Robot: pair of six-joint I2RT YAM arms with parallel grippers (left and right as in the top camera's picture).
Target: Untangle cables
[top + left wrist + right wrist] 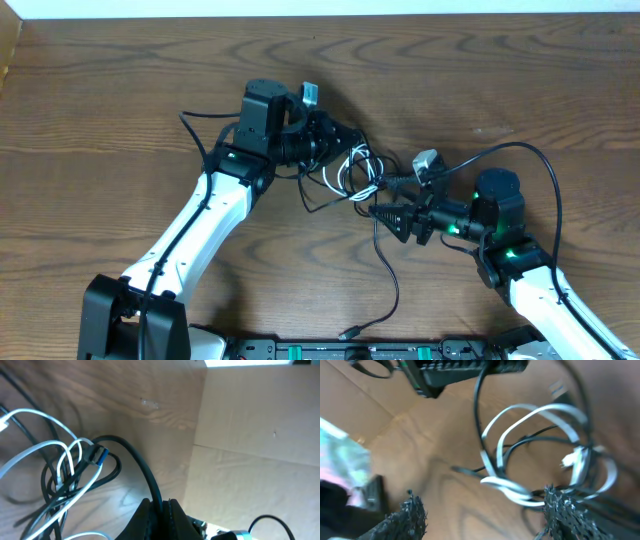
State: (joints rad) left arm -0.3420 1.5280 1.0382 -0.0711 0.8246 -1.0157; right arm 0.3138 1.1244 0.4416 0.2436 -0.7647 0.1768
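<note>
The cables (358, 175) are a tangle of thin white and black cords in the middle of the table. One black cord runs from the tangle down to a plug (348, 331) near the front edge. My left gripper (350, 142) sits at the tangle's upper left. In the left wrist view it (160, 506) is shut on a black cable (145, 472), with white loops (65, 465) to its left. My right gripper (378, 211) is just below and right of the tangle. In the right wrist view it (482, 502) is open, with white loops (520, 435) ahead and one white cord next to its right finger.
The table (120, 110) is dark wood. A cardboard wall (250, 435) shows beyond the table in the left wrist view. Thick black arm wires (540, 170) arc over the right arm. A black base rail (380, 350) lies along the front edge.
</note>
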